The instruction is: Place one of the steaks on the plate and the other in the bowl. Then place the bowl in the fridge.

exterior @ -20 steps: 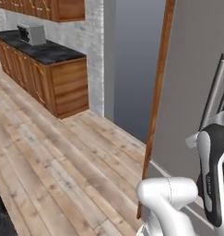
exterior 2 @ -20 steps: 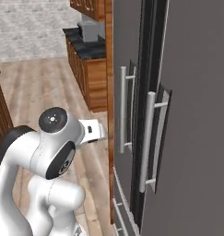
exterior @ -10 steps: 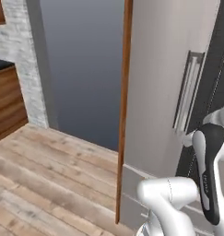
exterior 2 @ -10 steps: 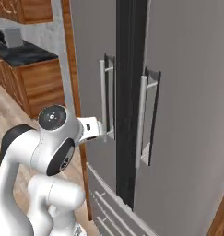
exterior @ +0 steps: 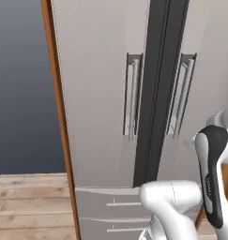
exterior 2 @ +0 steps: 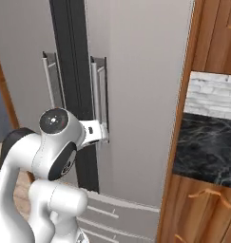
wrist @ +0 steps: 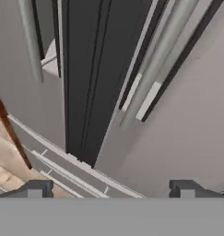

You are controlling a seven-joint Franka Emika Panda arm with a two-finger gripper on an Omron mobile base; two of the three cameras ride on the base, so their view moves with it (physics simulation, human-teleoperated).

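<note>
Two closed fridge (exterior: 101, 93) doors (wood panels (exterior: 59, 122) beside) face the open hand (wrist: 111, 186).

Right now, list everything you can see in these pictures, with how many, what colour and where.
fridge: one, grey, straight ahead, doors shut.
bar handles: two, grey, vertical, either side of the dark centre seam.
lower drawers: two, grey, below the doors.
wood side panels: two, brown, along the fridge's left and right edges.
wooden floor: light planks, lower left.
wood cabinet: brown, right of the fridge, with a black marbled counter and grey brick wall.
claw: one, dark tips apart, open, holding nothing, facing the fridge.
</note>
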